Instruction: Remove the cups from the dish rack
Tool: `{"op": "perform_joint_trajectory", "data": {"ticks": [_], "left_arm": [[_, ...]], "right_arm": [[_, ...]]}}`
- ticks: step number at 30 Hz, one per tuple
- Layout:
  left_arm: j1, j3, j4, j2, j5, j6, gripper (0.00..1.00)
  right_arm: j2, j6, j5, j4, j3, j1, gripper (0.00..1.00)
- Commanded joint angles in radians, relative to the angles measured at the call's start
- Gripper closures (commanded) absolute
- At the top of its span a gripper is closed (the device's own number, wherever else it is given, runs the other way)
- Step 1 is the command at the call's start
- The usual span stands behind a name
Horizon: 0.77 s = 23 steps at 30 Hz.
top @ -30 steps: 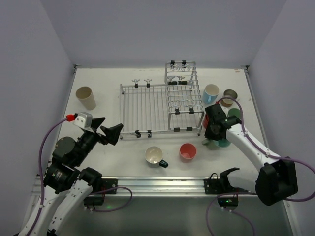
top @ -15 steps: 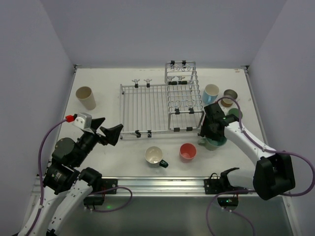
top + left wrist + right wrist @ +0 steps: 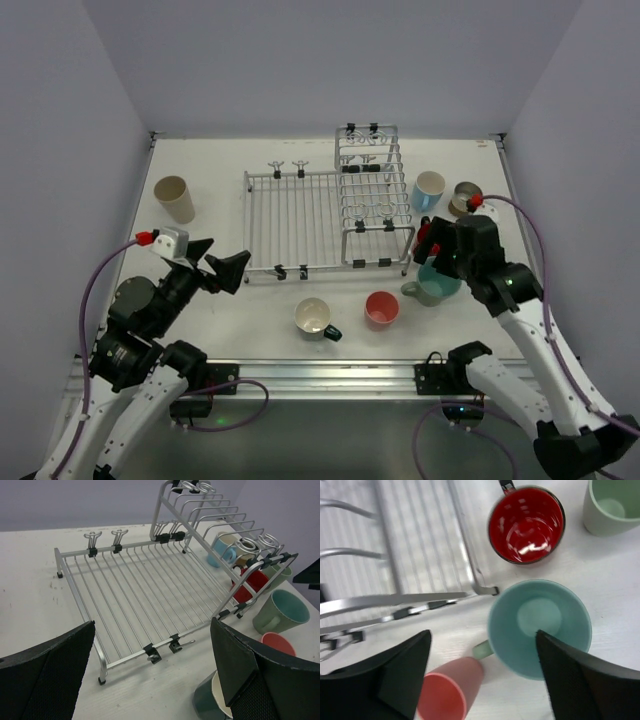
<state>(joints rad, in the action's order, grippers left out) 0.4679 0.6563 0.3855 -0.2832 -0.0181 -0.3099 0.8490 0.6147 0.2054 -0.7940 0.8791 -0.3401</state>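
Left gripper [image 3: 220, 262]: my fingers spread wide, holding nothing, arm raised off the dish rack's [image 3: 300, 220] near-left corner. Right gripper [image 3: 484, 635]: fingers apart, gripping nothing, wrist pointing down over the green mug [image 3: 540, 625], which stands upright just off the rack's near-right corner. Red mug [image 3: 526, 524] beside the rack is mostly hidden under my arm in the top view
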Motion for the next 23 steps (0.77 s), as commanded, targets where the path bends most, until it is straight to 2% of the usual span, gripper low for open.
{"op": "perform_joint_trajectory", "data": {"ticks": [1,2,6,9,15,23], "left_arm": [[0.005,0.011,0.003,-0.02,0.012,0.025,0.0],[0.005,0.012,0.001,-0.02,0.014,0.025,0.0],[0.005,0.032,-0.007,-0.014,0.04,0.022,0.0],[0.005,0.067,-0.017,-0.028,0.049,0.017,0.0],[0.005,0.167,-0.002,-0.089,0.102,0.029,0.0],[0.005,0.135,-0.036,-0.105,0.168,0.003,0.0]], "right_arm": [[-0.146,-0.061,-0.055,-0.008,0.076,0.003,0.05],[-0.187,-0.067,-0.058,0.007,0.08,0.004,0.01],[-0.471,-0.111,-0.084,0.183,0.058,0.004,0.01],[-0.612,-0.131,-0.103,0.286,0.04,0.004,0.01],[-0.694,-0.174,-0.116,0.305,0.06,0.004,0.01],[-0.791,-0.158,-0.113,0.383,-0.058,0.004,0.01]]}}
